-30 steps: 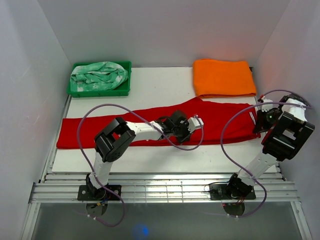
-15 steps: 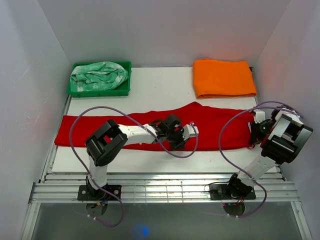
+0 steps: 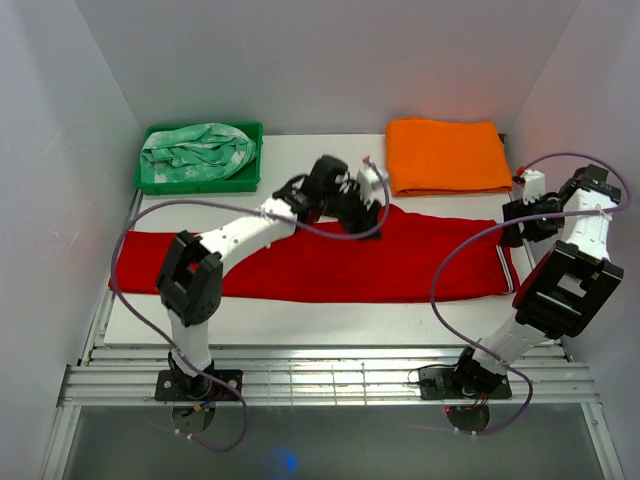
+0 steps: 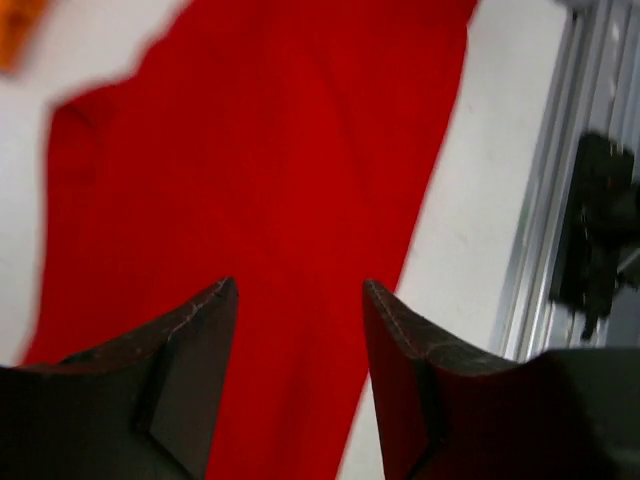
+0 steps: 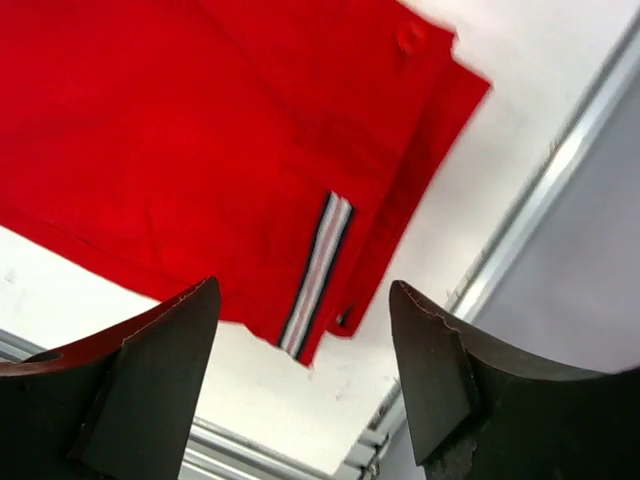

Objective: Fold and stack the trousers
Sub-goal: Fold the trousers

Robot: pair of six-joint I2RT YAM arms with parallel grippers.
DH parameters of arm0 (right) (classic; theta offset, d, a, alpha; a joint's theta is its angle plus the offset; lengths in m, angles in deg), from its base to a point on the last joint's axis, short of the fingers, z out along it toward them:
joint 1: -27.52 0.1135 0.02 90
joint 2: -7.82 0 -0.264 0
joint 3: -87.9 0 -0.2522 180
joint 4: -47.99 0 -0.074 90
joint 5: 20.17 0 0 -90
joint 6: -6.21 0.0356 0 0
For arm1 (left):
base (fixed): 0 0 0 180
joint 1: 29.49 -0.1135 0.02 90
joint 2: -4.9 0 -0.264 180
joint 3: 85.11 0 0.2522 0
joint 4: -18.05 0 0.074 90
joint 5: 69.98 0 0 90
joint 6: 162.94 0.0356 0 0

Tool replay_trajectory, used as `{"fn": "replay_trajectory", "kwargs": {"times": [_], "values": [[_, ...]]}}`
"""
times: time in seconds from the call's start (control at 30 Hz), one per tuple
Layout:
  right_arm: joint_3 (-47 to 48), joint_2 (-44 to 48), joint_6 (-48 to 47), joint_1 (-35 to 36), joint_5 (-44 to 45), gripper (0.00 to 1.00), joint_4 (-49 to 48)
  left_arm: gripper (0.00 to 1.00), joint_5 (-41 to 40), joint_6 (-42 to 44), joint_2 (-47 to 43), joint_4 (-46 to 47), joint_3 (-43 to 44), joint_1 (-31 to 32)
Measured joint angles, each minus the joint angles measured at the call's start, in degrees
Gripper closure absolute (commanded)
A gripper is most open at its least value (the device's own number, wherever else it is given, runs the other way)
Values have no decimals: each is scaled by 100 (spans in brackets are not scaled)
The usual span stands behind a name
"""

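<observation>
The red trousers [image 3: 330, 265] lie flat in a long band across the white table, with the waist end and its striped trim [image 5: 320, 265] at the right. My left gripper [image 3: 362, 205] hangs over the far edge of the cloth near the middle. In the left wrist view it [image 4: 300, 285] is open, with only red cloth [image 4: 280, 150] below and nothing between its fingers. My right gripper [image 3: 513, 220] is raised beside the waist end. In the right wrist view it [image 5: 303, 288] is open and empty above the trousers [image 5: 180, 130].
A green tray [image 3: 150, 182] holding mint green and white patterned cloth [image 3: 195, 150] stands at the far left. A folded orange cloth [image 3: 445, 155] lies at the far right. Metal rails [image 3: 320, 380] run along the near edge, and white walls close in on both sides.
Both grippers have opened, let go of the trousers and lifted away toward the far side. The trousers have settled flat, with their near edge closer to the front.
</observation>
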Motion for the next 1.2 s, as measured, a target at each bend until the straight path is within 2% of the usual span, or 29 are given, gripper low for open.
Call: {"fn": "replay_trajectory", "kwargs": {"times": [0.07, 0.17, 0.23, 0.33, 0.53, 0.6, 0.63, 0.73, 0.8, 0.9, 0.97, 1.07, 1.2], "values": [[164, -9, 201, 243, -197, 28, -9, 26, 101, -313, 730, 83, 1211, -273], [151, -122, 496, 597, -461, 30, -13, 24, 144, -935, 1834, 96, 2771, -608], [28, -188, 671, 815, -678, 36, -44, 22, 203, -1290, 2518, 101, 3580, -726], [-389, -146, 885, 1161, -1117, 37, -144, 21, 315, -1790, 3296, 164, 4070, -787], [-1434, 363, 1091, 2376, -1547, 36, -874, 21, 798, -2680, 4336, 229, 4201, -787], [-1733, 636, 1128, 2791, -1530, 40, -1202, 23, 957, -2927, 4472, 313, 4113, -787], [-1827, 732, 1163, 2946, -1510, 46, -1379, 25, 1034, -3027, 4478, 402, 4083, -789], [-1873, 767, 1425, 3182, -1360, 50, -1893, 24, 1248, -3152, 4242, 940, 3534, -857], [-1694, 627, 1674, 3185, -1285, 50, -2107, 19, 1355, -3187, 3689, 1685, 2295, -929], [-1226, 415, 2079, 3117, -1263, 48, -2371, 18, 1453, -3088, 2697, 2404, 636, -1115], [-750, 247, 2374, 3080, -1198, 43, -2583, 19, 1458, -2761, 2129, 2568, 146, -1226], [151, -164, 2756, 3071, -1056, 41, -2826, 21, 1438, -2142, 1447, 2710, -76, -1311], [1202, -935, 3244, 3091, -785, 41, -3053, 25, 1340, -708, 365, 2817, -787, -994]]}}
